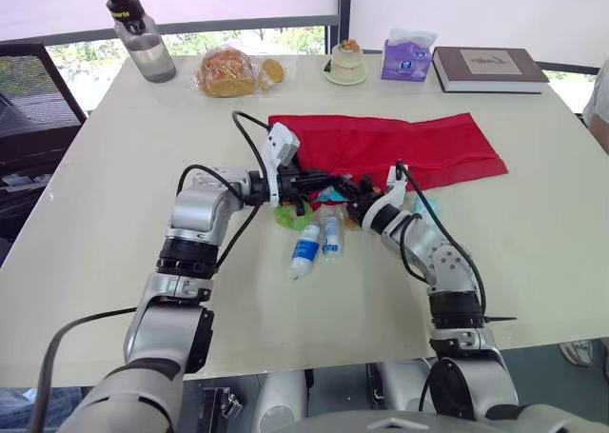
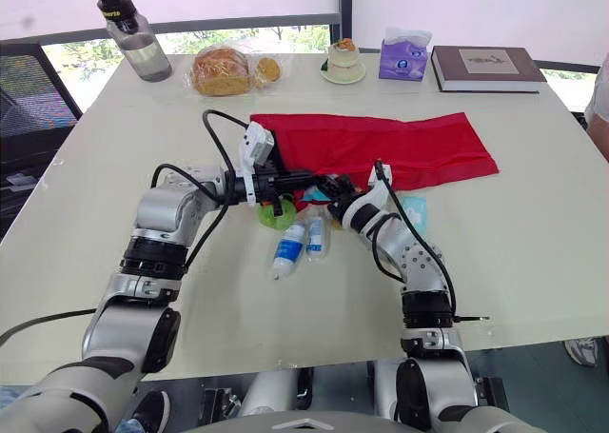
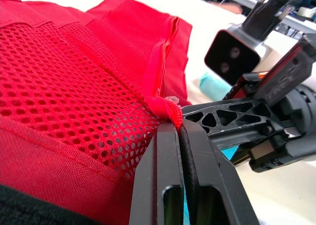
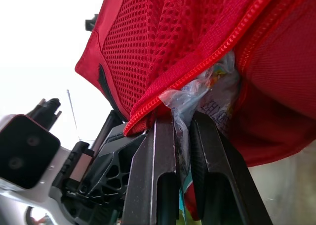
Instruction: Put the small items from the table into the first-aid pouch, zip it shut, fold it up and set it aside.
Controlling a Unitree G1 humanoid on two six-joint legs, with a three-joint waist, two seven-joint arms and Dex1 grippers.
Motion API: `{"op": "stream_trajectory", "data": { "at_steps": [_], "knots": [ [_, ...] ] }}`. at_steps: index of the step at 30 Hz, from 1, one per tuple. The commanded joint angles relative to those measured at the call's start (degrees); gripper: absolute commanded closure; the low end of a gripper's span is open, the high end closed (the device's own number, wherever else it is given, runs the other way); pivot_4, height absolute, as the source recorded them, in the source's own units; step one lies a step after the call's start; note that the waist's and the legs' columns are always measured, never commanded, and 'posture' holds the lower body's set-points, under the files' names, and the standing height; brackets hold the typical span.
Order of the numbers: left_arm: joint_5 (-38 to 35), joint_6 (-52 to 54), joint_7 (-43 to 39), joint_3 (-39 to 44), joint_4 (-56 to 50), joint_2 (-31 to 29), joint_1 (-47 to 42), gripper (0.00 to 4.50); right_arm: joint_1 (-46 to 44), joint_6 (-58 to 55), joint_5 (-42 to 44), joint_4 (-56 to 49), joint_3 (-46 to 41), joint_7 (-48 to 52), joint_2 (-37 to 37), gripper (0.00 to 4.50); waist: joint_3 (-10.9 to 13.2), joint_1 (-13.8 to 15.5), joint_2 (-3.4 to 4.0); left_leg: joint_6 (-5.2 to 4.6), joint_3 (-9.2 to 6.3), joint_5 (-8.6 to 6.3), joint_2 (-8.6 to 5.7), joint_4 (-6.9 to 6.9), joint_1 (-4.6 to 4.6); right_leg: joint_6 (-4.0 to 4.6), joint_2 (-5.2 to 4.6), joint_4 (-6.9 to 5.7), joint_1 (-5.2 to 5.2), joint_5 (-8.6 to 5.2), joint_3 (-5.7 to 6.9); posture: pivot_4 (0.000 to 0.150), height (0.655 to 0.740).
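Pouch spread on worktop, both arms at its 7 o'clock corner.
Left fingers clamped on the mesh edge; right fingers clamped on a plastic packet at the zip mouth. Two bottles lie just at 6 o'clock.

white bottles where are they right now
In the left eye view the two white bottles lie on the table between the arms, beside a green item, near the red pouch.

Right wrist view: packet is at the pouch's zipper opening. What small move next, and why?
Probably ease the right gripper slightly deeper before releasing: its fingers are shut on the packet, which sits only partly past the zipper, while the left gripper pinches the mesh edge.
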State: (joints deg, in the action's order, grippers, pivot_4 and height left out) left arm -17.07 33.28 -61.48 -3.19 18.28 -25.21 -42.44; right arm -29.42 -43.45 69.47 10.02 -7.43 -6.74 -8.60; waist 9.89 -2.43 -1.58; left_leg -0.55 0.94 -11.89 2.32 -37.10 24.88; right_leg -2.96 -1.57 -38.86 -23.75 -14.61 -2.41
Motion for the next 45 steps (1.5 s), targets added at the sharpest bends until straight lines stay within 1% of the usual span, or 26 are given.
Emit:
{"op": "stream_trajectory", "data": {
  "at_steps": [1, 10, 16, 21, 26, 28, 29, 30, 31, 32, 45],
  "knots": [
    [1.97, -4.16, 1.72, -0.9, 1.35, -0.01, 0.37, 4.4, -4.09, 0.51, -3.49, 0.99, 0.28, -1.09, -1.95, 4.5, 0.0, 0.01, 0.0, 0.0, 0.0, 0.0, 0.0, 0.0, 0.0, 0.0, 0.0, 0.0, 0.0, 0.0, 0.0, 0.15, 0.7387],
    [3.48, -6.96, 4.03, -1.0, 3.92, -0.13, 1.29, 4.4, -11.64, 1.34, -9.19, 10.59, -0.38, -0.47, -3.42, 4.5, -0.01, -0.17, 0.0, 0.0, 0.04, 0.0, 0.01, -0.02, -0.15, 0.0, 0.03, -0.04, 0.09, 0.01, -0.06, 0.15, 0.7387],
    [1.17, -4.39, 4.76, 1.03, 3.67, 1.2, 2.76, 4.4, -17.04, 3.19, -14.75, 18.81, -0.76, -1.12, -3.47, 4.5, -0.07, -0.35, 0.02, 0.0, 0.01, 0.01, 0.11, -0.06, -0.27, 0.01, 0.15, -0.07, 0.16, 0.04, -0.06, 0.15, 0.7387],
    [1.83, -5.59, 4.41, 0.79, 4.2, 1.59, 3.74, 4.4, -18.91, 3.5, -17.01, 21.43, -0.42, -0.72, -4.02, 4.5, -0.15, -0.36, 0.02, 0.0, 0.01, 0.01, 0.12, -0.06, -0.28, 0.01, 0.16, -0.07, 0.17, 0.04, -0.07, 0.15, 0.7387],
    [1.67, -5.82, 4.09, 0.78, 4.63, 1.88, 3.35, 4.4, -18.07, 1.98, -19.04, 19.78, 1.01, -0.2, -4.0, 4.5, -0.16, -0.33, 0.02, 0.0, 0.01, 0.01, 0.12, -0.06, -0.28, 0.01, 0.16, -0.06, 0.18, 0.04, -0.06, 0.15, 0.7387],
    [1.73, -6.07, 3.91, 0.8, 5.23, 1.88, 3.02, 4.5, -17.52, 1.34, -19.7, 18.53, 1.47, 0.05, -3.63, 3.62, -0.16, -0.3, 0.02, 0.0, 0.01, 0.01, 0.12, -0.06, -0.27, 0.01, 0.16, -0.06, 0.18, 0.04, -0.06, 0.15, 0.7387],
    [1.76, -6.17, 3.77, 0.79, 5.41, 1.79, 2.88, 4.5, -17.22, 0.95, -20.05, 17.8, 1.59, 0.06, -3.42, 3.37, -0.16, -0.24, 0.02, 0.0, 0.0, 0.01, 0.12, -0.06, -0.27, 0.01, 0.16, -0.06, 0.18, 0.04, -0.06, 0.15, 0.7387],
    [1.83, -6.3, 3.6, 0.75, 5.57, 1.65, 2.76, 4.5, -16.93, 0.51, -20.44, 17.01, 1.78, 0.23, -3.15, 2.78, -0.23, -0.12, -0.01, 0.0, 0.0, 0.01, 0.12, -0.06, -0.26, 0.01, 0.15, -0.06, 0.18, 0.04, -0.05, 0.15, 0.7387],
    [1.92, -6.48, 3.43, 0.75, 5.81, 1.54, 2.63, 4.5, -16.61, -0.11, -20.8, 16.1, 1.99, 0.45, -2.9, 2.34, -0.24, -0.1, -0.01, 0.0, -0.01, 0.01, 0.12, -0.06, -0.27, 0.01, 0.15, -0.05, 0.19, 0.04, -0.04, 0.15, 0.7387],
    [2.05, -6.78, 3.17, 0.75, 6.25, 1.38, 2.44, 4.5, -16.08, -1.09, -20.89, 14.6, 2.26, 0.61, -2.5, 2.16, -0.25, 0.0, -0.01, 0.0, -0.01, 0.01, 0.12, -0.06, -0.27, 0.01, 0.15, -0.04, 0.2, 0.04, -0.04, 0.15, 0.7387],
    [2.84, -9.12, 0.89, 1.09, 10.93, 1.08, 0.21, 4.5, -12.5, -9.63, -24.3, 2.06, 3.02, 2.62, -0.13, 2.16, -0.21, 0.15, 0.01, 0.0, -0.06, 0.0, -0.01, -0.01, -0.1, 0.01, -0.01, 0.05, 0.16, 0.03, 0.06, 0.15, 0.7387]
  ]
}}
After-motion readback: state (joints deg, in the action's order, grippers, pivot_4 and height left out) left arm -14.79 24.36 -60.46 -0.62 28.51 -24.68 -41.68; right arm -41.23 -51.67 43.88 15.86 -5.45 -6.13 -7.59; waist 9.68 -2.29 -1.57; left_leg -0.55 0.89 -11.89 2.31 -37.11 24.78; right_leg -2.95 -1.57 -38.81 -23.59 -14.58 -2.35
